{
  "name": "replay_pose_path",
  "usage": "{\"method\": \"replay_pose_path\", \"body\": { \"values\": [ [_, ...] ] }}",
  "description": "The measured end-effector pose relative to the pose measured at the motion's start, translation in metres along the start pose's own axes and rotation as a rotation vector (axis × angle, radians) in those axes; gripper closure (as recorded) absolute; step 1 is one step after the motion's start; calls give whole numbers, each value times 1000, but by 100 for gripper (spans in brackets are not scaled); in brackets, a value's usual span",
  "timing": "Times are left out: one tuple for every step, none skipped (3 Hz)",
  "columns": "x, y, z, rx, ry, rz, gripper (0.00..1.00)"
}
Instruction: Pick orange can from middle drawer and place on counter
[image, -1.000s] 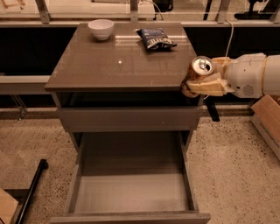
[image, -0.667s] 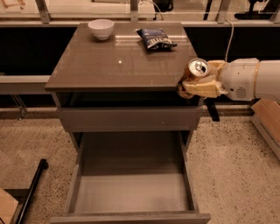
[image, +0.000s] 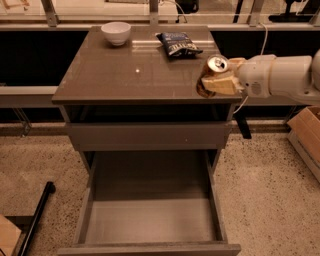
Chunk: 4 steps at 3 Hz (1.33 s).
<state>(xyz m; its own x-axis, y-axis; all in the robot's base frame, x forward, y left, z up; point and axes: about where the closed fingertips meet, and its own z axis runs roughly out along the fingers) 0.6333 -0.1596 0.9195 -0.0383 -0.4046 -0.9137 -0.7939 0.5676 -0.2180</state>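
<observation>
Middle drawer (image: 150, 220) open, nearest. Gripper (image: 221, 76) sits at the worktop's (image: 125, 75) right front corner, jaws pinching the orange can (image: 217, 64), which is tilted. Farther back: dark snack bag (image: 178, 44), then white bowl (image: 116, 32) rear-left.

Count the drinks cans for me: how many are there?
1: the orange can, gripped by the end effector at the counter's right edge. The open middle drawer shows none.

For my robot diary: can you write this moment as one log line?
phase: placing | gripper: at counter right edge, jaws shut on orange can | can: tilted | middle drawer: open
</observation>
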Motion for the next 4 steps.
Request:
{"method": "replay_pose_path", "body": {
  "values": [
    [8, -32, 31, -12, 56, 20, 100],
    [17, -60, 66, -44, 107, 40, 100],
    [18, -81, 95, -72, 136, 45, 81],
    [9, -98, 110, -65, 103, 63, 50]
  ]
}}
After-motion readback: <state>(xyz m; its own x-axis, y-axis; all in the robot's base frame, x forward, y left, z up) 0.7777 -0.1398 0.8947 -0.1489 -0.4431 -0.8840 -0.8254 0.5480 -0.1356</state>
